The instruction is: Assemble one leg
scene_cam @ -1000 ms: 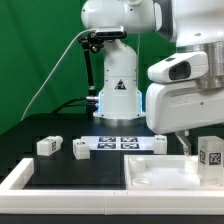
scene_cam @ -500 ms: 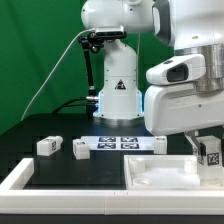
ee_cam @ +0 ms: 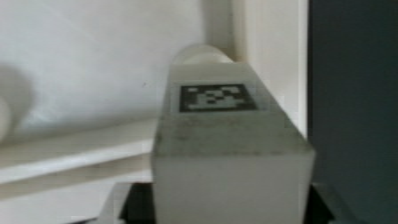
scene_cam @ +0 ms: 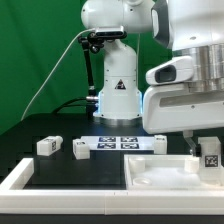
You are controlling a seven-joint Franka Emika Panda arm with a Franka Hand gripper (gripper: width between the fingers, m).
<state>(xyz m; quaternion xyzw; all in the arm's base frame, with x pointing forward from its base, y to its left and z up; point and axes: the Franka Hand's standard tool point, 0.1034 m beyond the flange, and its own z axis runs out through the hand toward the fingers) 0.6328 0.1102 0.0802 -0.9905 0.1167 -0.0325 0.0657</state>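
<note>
My gripper [scene_cam: 209, 148] is shut on a leg [scene_cam: 210, 156], a small white block with a marker tag. It holds the leg upright over the near right corner of the large white square part [scene_cam: 160, 176]. In the wrist view the leg [ee_cam: 228, 135] fills the middle with its tag facing the camera. The dark fingers [ee_cam: 132, 204] press on both of its sides, and the gripper [ee_cam: 228, 205] is low in the picture. The square part's rim and corner [ee_cam: 89, 140] lie behind the leg. Whether the leg touches the part I cannot tell.
Three more white legs lie on the black table: two at the exterior view's left [scene_cam: 48, 146] [scene_cam: 80, 149] and one by the arm [scene_cam: 158, 143]. The marker board [scene_cam: 120, 143] lies in the middle at the back. The robot base [scene_cam: 118, 95] stands behind it.
The gripper with the leg has turned a little but stayed nearly in place at the square part's corner.
</note>
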